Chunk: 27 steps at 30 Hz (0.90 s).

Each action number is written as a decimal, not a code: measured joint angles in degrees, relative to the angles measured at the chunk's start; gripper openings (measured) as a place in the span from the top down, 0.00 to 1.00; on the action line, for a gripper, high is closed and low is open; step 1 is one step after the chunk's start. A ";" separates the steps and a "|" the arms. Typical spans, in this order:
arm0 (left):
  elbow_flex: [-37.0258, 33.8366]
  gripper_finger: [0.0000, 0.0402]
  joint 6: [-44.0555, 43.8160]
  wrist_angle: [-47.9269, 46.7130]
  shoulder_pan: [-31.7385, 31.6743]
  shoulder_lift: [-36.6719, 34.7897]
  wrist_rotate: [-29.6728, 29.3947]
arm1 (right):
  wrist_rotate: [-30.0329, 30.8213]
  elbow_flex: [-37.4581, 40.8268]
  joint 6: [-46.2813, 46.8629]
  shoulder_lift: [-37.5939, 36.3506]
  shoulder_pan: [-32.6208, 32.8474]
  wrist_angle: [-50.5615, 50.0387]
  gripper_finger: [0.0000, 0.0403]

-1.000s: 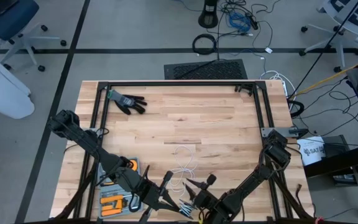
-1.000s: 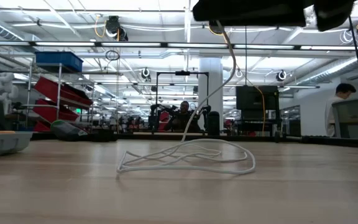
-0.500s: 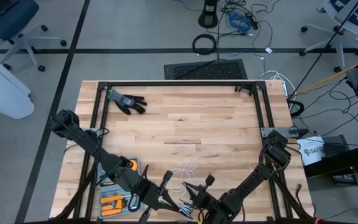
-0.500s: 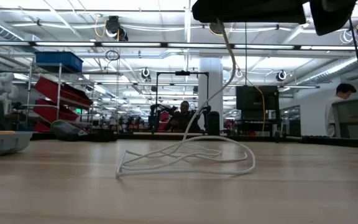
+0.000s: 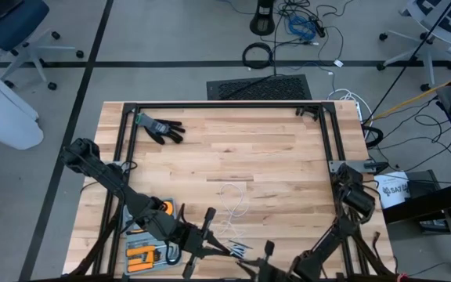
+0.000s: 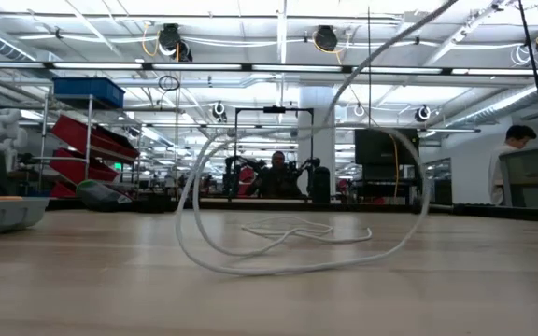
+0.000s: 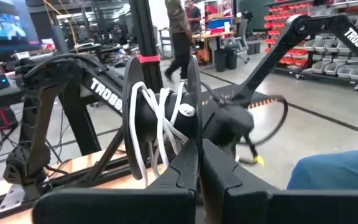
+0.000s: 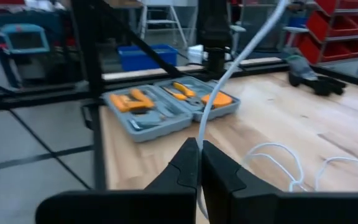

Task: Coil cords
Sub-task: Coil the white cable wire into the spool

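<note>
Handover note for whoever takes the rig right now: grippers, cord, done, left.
Left gripper: shut on the black spool, at the table's near edge.
Right gripper: shut on the white cord, also at the near edge, right of the left one.
Cord: a few turns wound on the spool; one stretch lifted in a big arc; loose loops on the table mid-front.
Done: winding begun.
Left: wind the remaining loops onto the spool.
Also there: grey tool case and black glove.

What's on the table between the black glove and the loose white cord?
Nothing: in the high view only bare wood lies between the black glove and the loose white cord.
</note>
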State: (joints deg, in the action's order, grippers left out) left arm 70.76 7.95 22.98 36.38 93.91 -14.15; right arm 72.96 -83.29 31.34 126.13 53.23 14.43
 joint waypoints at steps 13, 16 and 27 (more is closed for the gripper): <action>-0.02 0.98 -3.16 -4.69 0.84 0.00 -1.40 | 0.38 -5.47 -10.41 -0.14 5.71 3.97 1.00; -0.02 0.98 -4.29 -5.20 1.40 0.00 -1.11 | 0.43 -7.49 -12.37 -0.17 6.12 3.68 1.00; -0.04 0.98 -9.14 -10.86 4.93 0.00 1.38 | -2.12 -18.95 -21.30 -0.69 6.26 -6.52 1.00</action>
State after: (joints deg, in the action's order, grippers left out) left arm 70.72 -1.19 12.13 41.31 93.91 -12.78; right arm 70.84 -102.24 10.03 125.44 59.48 7.91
